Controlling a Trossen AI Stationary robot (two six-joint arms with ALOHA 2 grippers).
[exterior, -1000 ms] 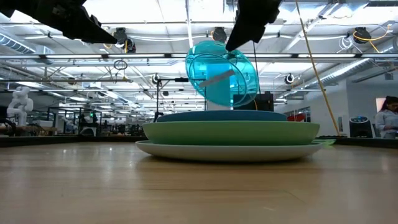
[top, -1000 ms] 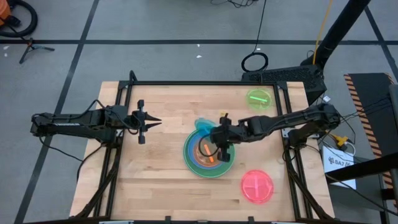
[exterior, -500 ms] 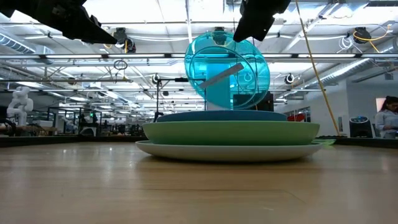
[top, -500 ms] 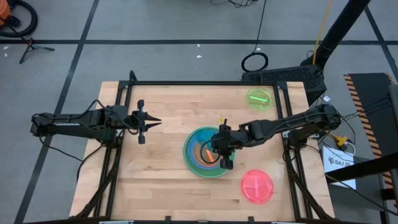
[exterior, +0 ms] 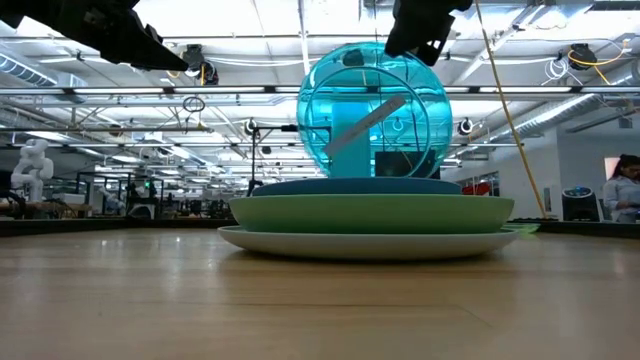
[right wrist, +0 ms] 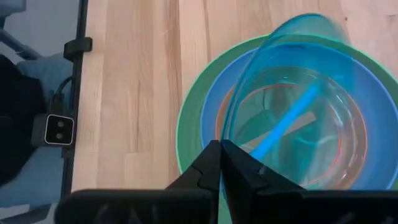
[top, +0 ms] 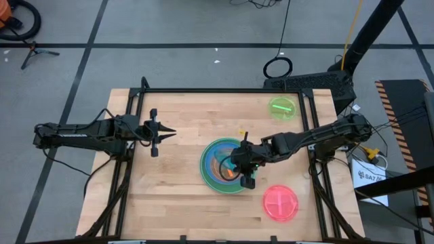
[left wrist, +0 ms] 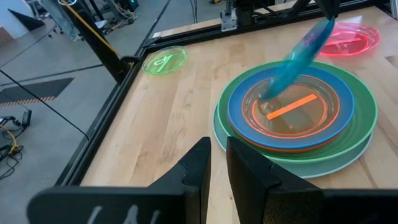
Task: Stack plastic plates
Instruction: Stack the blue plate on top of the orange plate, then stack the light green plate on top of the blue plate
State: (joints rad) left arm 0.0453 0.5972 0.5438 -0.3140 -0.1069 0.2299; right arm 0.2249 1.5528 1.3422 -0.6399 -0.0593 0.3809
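The right gripper [top: 245, 175] pinches the rim of a small teal plate [exterior: 372, 112], its fingers closed on the edge, and holds it tilted steeply over the stack at the middle of the surface [top: 178, 203]. The plate's lower edge appears to dip into the topmost dish, though contact cannot be confirmed. Beneath it sits the stack [top: 224, 167]: an orange plate [left wrist: 287, 112] nested in a blue plate [left wrist: 249, 93], inside a green plate [exterior: 300, 212], on a pale bottom plate [exterior: 260, 240]. A pink plate [top: 280, 202] lies near the surface's front right corner, a lime plate [top: 283, 108] near its back right corner, both well apart from the stack. The left gripper [top: 163, 134] waits over the surface's left half, fingers nearly together, holding nothing. The plates look light, stiff and slick; a rim pinch seems the only workable hold, and a tilted plate could slide or clatter when let go.
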